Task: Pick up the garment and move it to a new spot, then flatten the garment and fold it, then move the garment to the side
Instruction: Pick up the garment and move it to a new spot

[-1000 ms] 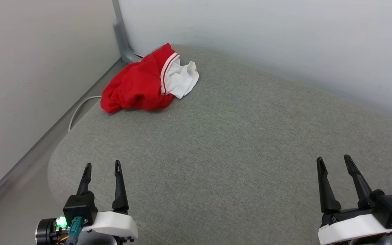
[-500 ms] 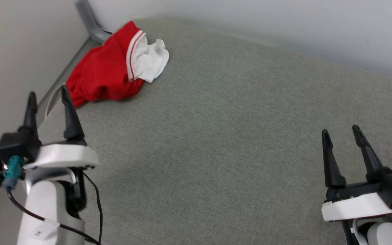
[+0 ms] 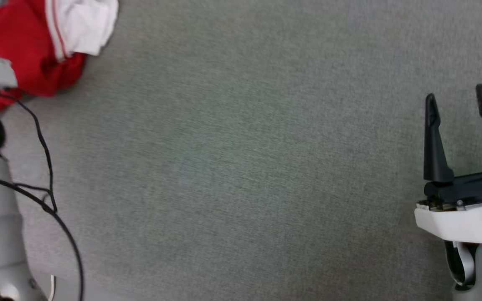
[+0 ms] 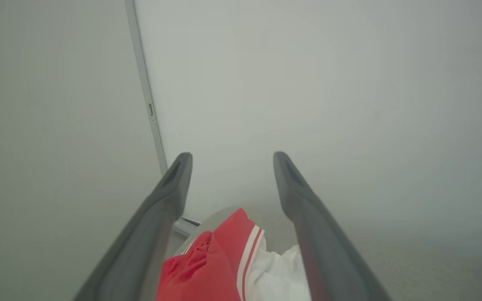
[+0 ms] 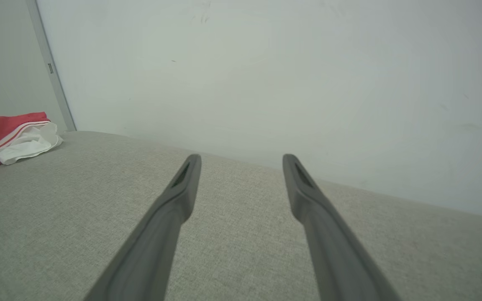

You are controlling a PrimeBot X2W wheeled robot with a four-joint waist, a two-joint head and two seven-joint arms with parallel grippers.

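The crumpled garment (image 3: 27, 62) lies on the grey cushion (image 3: 241, 167), upper left of the head view. The left gripper (image 4: 232, 159) and the right gripper (image 3: 456, 94), at the right edge, both have jaws apart and empty.

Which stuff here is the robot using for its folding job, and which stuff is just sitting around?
For the job:
- the red and white garment, crumpled on the grey cushion
- the left gripper, open, near it
- the right gripper, open

Just there:
- the pale wall
- the grey corner strip
- the black cable on the left arm
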